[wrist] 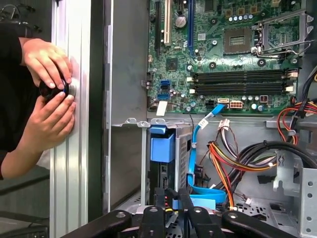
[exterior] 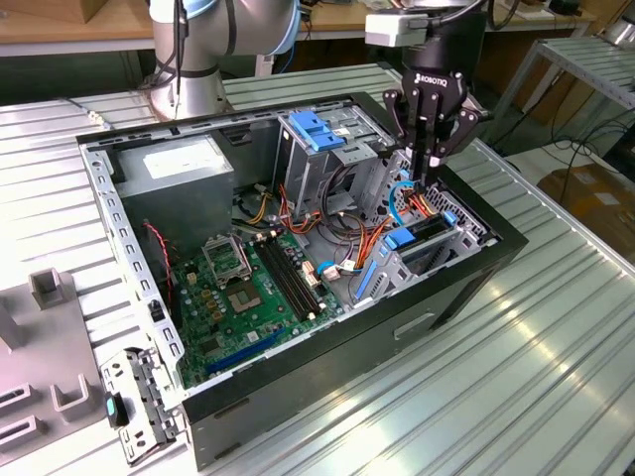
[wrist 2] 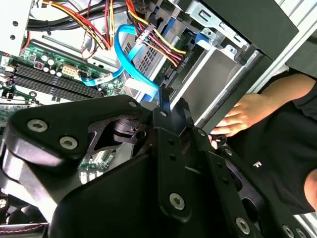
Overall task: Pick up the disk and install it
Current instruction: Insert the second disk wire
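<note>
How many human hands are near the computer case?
2, both in the first wrist view: one hand above another hand, pressed against the ribbed metal table beside the case. Others may be hidden.

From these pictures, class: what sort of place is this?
Probably a robotics lab or workshop: a robot arm works over an open computer case on a ribbed metal table, with workbenches behind.

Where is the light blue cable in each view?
Exterior view: blue cable curves beside the gripper.
Second wrist view: blue cable loops beside red and yellow wires.
First wrist view: blue cable hangs beside the orange wires.
Shared landmark: black memory slots.
</note>
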{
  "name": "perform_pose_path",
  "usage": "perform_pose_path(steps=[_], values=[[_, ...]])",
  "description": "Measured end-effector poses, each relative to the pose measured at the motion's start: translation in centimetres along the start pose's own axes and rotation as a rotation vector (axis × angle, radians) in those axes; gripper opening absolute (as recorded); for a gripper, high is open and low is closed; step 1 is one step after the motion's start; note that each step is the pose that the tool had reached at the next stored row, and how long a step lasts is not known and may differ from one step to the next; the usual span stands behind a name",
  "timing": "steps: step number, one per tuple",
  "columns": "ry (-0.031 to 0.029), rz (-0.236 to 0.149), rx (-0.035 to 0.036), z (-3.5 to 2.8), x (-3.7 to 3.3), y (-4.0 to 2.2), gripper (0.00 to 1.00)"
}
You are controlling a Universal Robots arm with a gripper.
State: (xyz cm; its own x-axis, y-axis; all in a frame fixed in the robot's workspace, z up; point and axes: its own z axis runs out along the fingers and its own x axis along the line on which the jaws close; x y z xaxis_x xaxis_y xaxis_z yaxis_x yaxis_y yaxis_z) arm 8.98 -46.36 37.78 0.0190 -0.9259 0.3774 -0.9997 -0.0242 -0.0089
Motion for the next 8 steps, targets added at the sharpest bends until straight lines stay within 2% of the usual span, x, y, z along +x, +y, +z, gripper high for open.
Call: perform_pose_path(steps=[1,3,4,5,6,8], values=[[0.0002,0.0,0.0,0.06,-0.07,0.0,0.25],[0.0055,0.0,0.0,0.44,-0.26,0.0,0.25],[0.0061,0.0,0.0001,0.63,-0.33,0.0,0.25],[0.0068,0.0,0.0002,0.7,-0.37,0.0,0.24],[0.0076,0.0,0.0008,0.74,-0.38,0.0,0.17],[0.0128,0.001,0.0016,0.83,-0.42,0.01,0.16]])
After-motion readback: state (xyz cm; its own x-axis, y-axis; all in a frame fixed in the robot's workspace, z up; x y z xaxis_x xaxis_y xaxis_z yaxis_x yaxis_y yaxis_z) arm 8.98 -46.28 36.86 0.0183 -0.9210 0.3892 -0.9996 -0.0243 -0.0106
